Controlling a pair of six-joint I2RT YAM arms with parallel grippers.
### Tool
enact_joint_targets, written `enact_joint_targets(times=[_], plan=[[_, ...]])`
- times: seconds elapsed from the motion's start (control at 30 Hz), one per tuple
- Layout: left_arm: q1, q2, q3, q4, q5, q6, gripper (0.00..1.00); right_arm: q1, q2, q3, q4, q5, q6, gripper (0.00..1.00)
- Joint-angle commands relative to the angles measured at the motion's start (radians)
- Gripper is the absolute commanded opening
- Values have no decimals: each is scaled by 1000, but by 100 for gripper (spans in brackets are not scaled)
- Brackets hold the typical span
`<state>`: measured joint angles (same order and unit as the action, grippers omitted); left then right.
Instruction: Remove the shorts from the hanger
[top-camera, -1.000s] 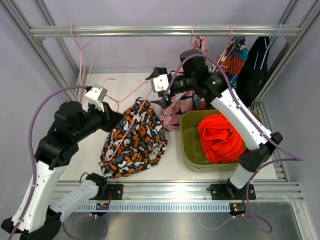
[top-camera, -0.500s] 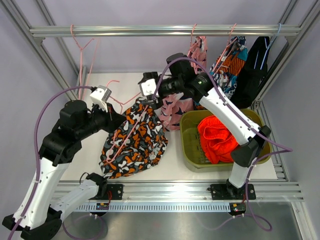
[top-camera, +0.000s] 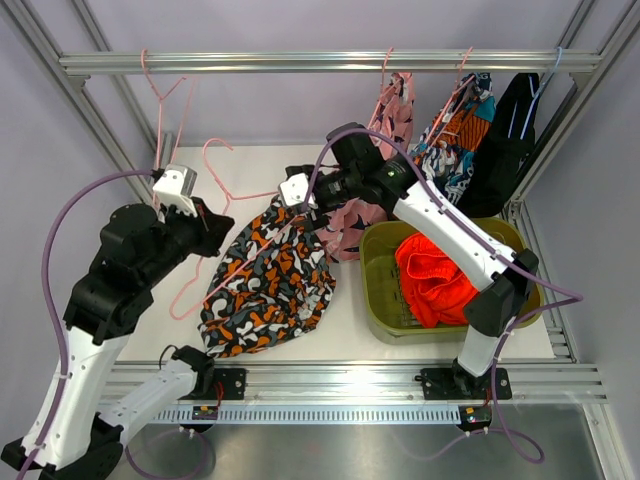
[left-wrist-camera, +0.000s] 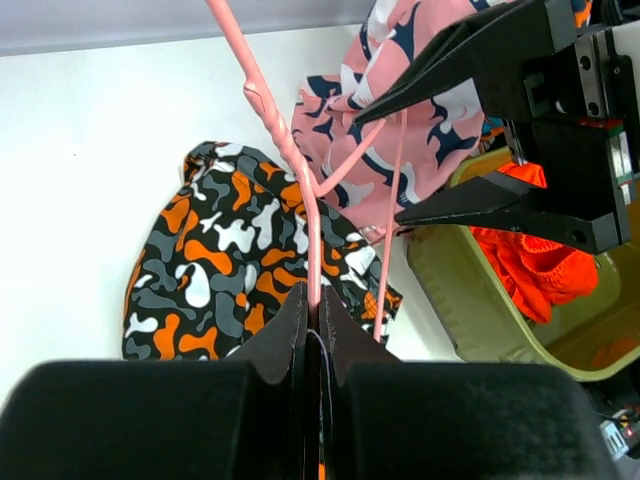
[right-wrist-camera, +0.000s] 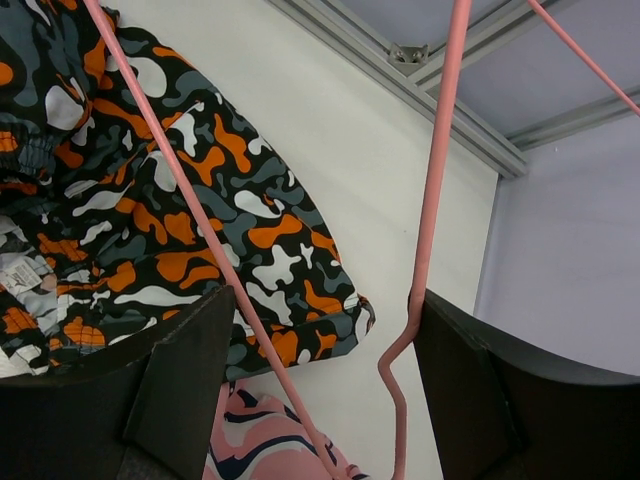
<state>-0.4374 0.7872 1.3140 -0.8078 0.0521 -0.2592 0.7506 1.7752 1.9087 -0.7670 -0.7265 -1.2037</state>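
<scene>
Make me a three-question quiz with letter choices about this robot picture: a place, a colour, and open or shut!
1. Where are the plain bright orange fabric shorts?
A. on a chair
B. in the olive-green plastic bin
C. on a shelf
2. What colour is the thin wire hanger in the left gripper?
A. yellow
B. green
C. pink
3. How is the right gripper set?
A. open around hanger wires
B. shut on a spoon
C. hidden
Answers: 1 B, they lie crumpled inside the bin. 2 C, the clamped wire is pink. 3 A, its jaws stand apart.
</scene>
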Motion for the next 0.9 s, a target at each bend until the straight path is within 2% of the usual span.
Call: enact_joint_targets(times=[0.0, 0.03, 0.1, 0.17, 0.23, 0.27, 0.37, 0.5, 0.67, 0.87], plan=[[9, 10, 44, 140, -106, -18, 0, 7, -10, 26, 12, 1, 52, 78], [11, 17, 42, 142, -110, -15, 0, 7, -7, 48, 32, 6, 84, 81], [12, 33, 44, 134, -126, -3, 0, -2, 12, 96, 131, 38, 309, 87], [14, 53, 37, 116, -138, 17, 0, -22, 36, 228, 161, 35, 503, 93], [20, 63, 19, 110, -152, 40, 0, -60, 64, 342, 216, 30, 611, 97], [25, 66, 16, 110, -156, 47, 0, -72, 70, 372, 231, 26, 688, 99], [38, 82, 10, 125, -179, 80, 0, -126, 70, 411, 288, -34, 777, 100], [58, 125, 31, 166, -236, 138, 0, -160, -5, 313, 339, -114, 782, 99], [107, 193, 108, 252, -268, 192, 0, -183, -103, 84, 362, -125, 770, 99], [215, 317, 226, 323, -192, 189, 0, -215, -212, -111, 362, -132, 759, 99]])
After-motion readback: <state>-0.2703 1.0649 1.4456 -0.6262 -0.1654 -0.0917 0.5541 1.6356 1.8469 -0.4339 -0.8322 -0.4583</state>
